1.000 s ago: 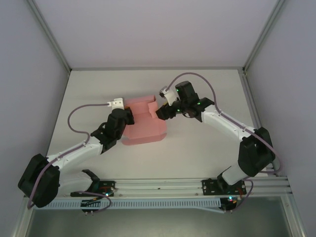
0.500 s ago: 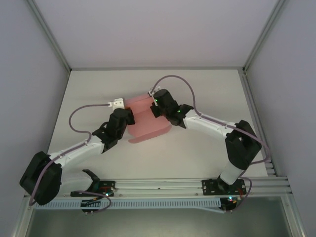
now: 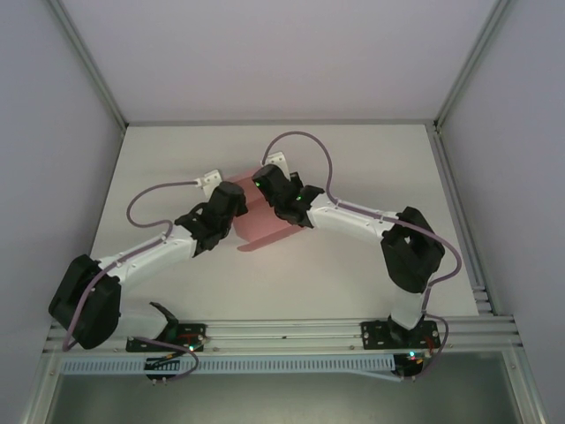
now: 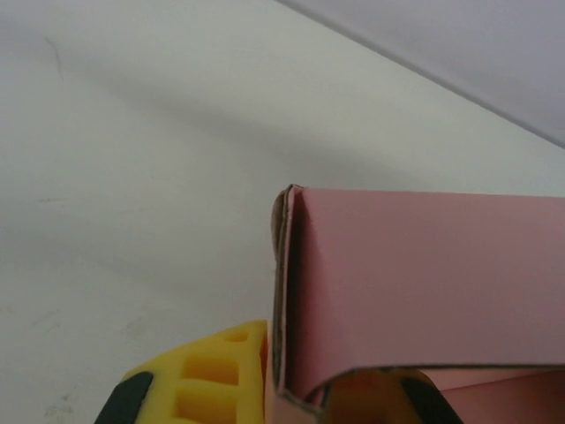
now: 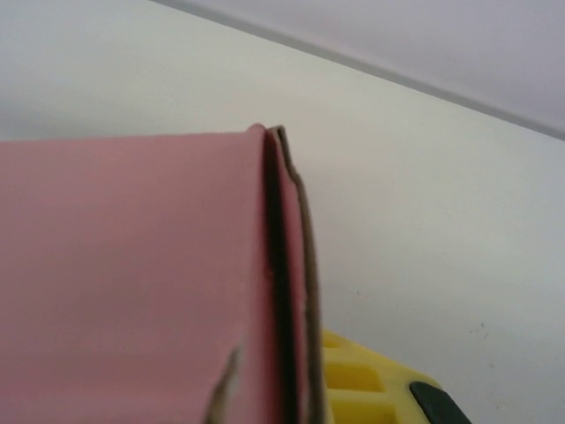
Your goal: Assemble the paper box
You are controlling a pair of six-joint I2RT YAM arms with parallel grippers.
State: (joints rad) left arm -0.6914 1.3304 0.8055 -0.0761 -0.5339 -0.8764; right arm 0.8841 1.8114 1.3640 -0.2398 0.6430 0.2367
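The pink paper box [image 3: 267,231] stands partly folded on the white table [image 3: 371,168], held between both arms. My left gripper [image 3: 238,203] is shut on its left wall. In the left wrist view one yellow finger [image 4: 212,375] lies outside the doubled card edge and the other sits inside under the folded panel of the paper box [image 4: 424,283]. My right gripper [image 3: 265,188] grips the box's right wall. There a yellow finger [image 5: 366,384] presses the outside of the card edge, and the pink panel of the paper box [image 5: 132,274] hides the other finger.
Metal frame posts [image 3: 88,62] and grey walls enclose the table on three sides. Purple cables [image 3: 305,137] loop above both wrists. A rail [image 3: 291,331] with the arm bases runs along the near edge.
My right gripper has swung left from beside the box and closed on its right wall. The partly folded box has tilted and turned slightly counter-clockwise. My left arm shifted slightly right.
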